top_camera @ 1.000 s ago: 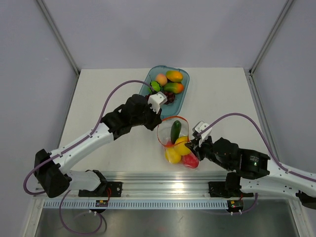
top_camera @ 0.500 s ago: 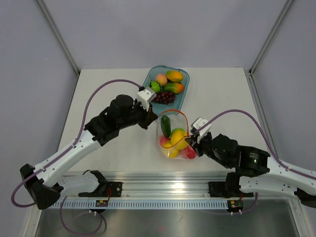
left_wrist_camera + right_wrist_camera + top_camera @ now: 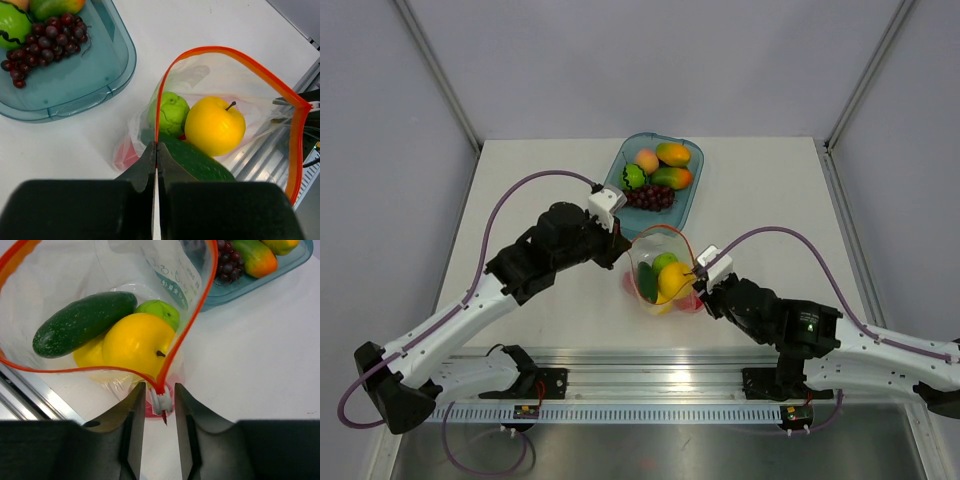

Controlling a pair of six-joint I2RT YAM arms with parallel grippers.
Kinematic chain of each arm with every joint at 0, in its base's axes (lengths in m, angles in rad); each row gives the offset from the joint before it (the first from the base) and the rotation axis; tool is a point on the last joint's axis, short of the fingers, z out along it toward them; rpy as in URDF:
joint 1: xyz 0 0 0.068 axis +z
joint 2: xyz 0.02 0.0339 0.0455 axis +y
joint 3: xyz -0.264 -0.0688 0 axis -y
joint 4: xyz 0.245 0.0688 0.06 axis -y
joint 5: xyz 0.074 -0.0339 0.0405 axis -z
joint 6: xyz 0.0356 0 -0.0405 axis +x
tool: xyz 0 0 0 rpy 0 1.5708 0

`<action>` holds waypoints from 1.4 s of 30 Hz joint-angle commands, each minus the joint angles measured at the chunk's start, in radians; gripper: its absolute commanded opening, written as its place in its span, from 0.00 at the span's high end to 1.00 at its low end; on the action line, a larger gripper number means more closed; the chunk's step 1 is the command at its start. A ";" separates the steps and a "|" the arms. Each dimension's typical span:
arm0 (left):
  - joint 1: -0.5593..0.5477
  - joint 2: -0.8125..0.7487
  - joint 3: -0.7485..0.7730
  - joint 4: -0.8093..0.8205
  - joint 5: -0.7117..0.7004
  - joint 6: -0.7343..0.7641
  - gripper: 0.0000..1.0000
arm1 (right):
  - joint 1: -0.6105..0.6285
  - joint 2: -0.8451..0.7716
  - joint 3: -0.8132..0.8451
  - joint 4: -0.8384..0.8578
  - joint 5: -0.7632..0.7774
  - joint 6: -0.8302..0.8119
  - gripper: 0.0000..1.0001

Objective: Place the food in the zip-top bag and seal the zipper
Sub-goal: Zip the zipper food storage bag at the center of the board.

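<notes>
left gripper (image 3: 156, 146) pinched closed on zipper (image 3: 225, 49) of zip-top bag (image 3: 240, 80) | right gripper (image 3: 160, 387) narrow gap around zipper end, hold unclear | food (image 3: 136, 342) inside bag

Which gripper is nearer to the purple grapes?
Left. The left gripper grips the bag rim on the side toward the grapes; the right gripper is open around the opposite rim, farther away.

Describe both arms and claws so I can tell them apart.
Left arm and right arm match: white links, black joints, a purple cable from base to wrist, a white wrist block. The right one shows a small green light. Left claw and right claw have plain black fingers.
</notes>
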 commanded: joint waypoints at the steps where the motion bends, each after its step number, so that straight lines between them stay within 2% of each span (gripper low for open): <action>1: 0.004 -0.014 -0.002 0.049 -0.017 -0.029 1.00 | -0.005 -0.020 0.010 0.063 0.059 0.074 0.62; 4: 0.004 -0.013 0.002 0.052 -0.017 -0.038 1.00 | -0.005 -0.031 0.031 0.069 0.034 0.080 0.55; 13: 0.004 -0.004 0.018 0.040 -0.050 -0.066 1.00 | -0.005 0.023 0.081 0.052 0.034 0.080 0.54; 21: 0.012 0.012 0.022 0.003 -0.093 -0.092 1.00 | -0.005 -0.224 0.018 0.034 -0.021 0.164 0.50; 26: 0.016 0.012 0.015 0.011 -0.093 -0.097 1.00 | -0.005 -0.246 -0.033 0.006 -0.012 0.183 0.51; 36: 0.023 0.023 0.033 -0.002 -0.086 -0.094 1.00 | -0.003 -0.175 -0.159 0.202 -0.095 0.100 0.52; 42: 0.023 0.032 0.033 0.009 -0.075 -0.094 1.00 | -0.005 -0.144 -0.200 0.331 -0.087 0.079 0.56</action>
